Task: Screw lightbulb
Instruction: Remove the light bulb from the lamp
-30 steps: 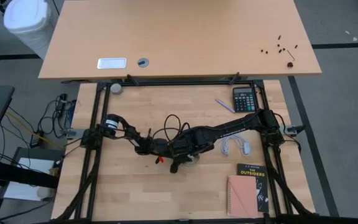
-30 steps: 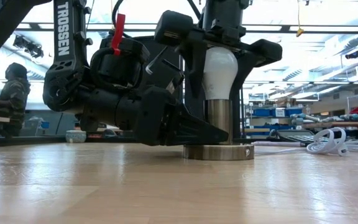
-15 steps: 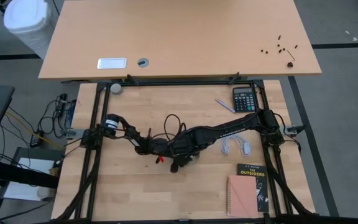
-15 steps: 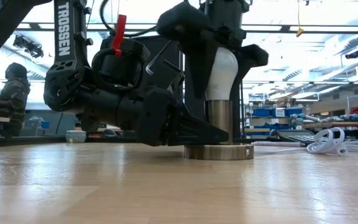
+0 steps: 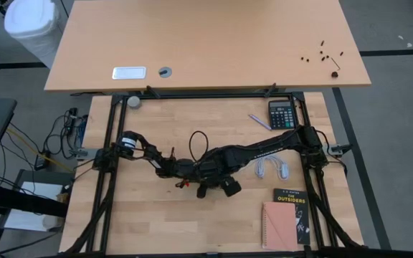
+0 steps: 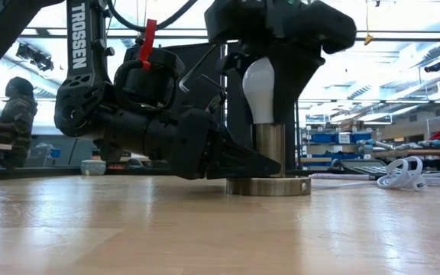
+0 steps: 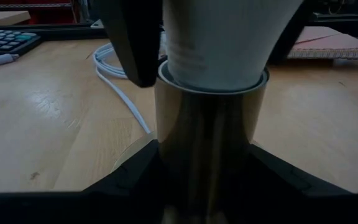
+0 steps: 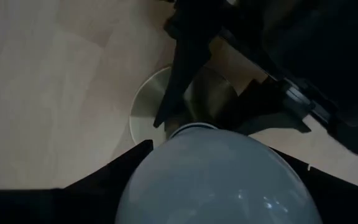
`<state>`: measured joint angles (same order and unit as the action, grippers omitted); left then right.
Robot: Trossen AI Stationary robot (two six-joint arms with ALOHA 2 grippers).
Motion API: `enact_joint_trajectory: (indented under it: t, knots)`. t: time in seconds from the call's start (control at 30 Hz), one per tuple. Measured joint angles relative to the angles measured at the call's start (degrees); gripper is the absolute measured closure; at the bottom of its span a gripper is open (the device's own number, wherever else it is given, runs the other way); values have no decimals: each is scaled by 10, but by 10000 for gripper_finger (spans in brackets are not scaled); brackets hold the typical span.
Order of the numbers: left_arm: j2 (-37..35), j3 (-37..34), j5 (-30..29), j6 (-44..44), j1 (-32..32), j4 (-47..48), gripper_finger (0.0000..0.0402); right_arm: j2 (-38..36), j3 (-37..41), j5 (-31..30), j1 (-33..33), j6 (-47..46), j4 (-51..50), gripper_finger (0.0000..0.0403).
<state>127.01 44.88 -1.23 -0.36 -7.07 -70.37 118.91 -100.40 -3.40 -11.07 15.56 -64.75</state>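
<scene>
The white lightbulb (image 6: 258, 88) stands upright with its base in the silvery socket's neck (image 6: 270, 149). The socket's round disc base (image 6: 268, 186) rests on the wooden table. My left gripper (image 6: 262, 164) lies low and level, shut on the socket's neck. My right gripper (image 8: 216, 186) comes down from above, shut on the bulb. In the high view both grippers meet at the table's middle (image 5: 210, 178), and the right one hides the bulb and socket there. My left gripper pinches the socket's upright metal neck (image 7: 207, 143) between its two fingers, level, coming from the table's left. The socket stands upright on its disc base on the table. My right gripper pinches the bulb's wide glass part (image 8: 216, 174) between its two fingers from above, pointing down. The bulb stands upright in the socket's neck.
The socket's white cord (image 5: 267, 170) lies coiled to the right. A calculator (image 5: 281, 113) and a pen (image 5: 259, 121) lie at the far right; a book (image 5: 292, 208) and a pink notebook (image 5: 278, 226) lie at the near right. A person (image 6: 14, 114) stands in the room behind.
My right gripper has turned about its upright axis over the bulb, its fingers swinging round the glass while it stays above the socket. My left gripper and the socket have kept still.
</scene>
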Motion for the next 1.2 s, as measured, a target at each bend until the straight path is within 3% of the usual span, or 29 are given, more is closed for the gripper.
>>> enact_joint_trajectory:
  t: [0.1,0.23,0.47,0.67,0.83,0.97,1.2]
  knots:
    - [0,0,1,0,0,3,203,0,0,0,0,21,0,138]
    - [-1,0,5,1,0,6,203,0,0,-1,1,-17,2,123]
    - [-1,0,4,6,0,8,203,1,-10,34,15,-99,-5,57]
    - [-1,0,2,10,0,8,203,6,-67,-5,15,-135,-20,9]
    - [-1,0,-1,10,0,9,203,4,-93,-15,9,-197,-27,6]
    - [-1,0,-1,10,-1,10,203,4,-114,-16,7,-311,-26,13]
    - [-1,0,-1,11,-1,11,203,2,-119,-12,12,-648,-56,29]
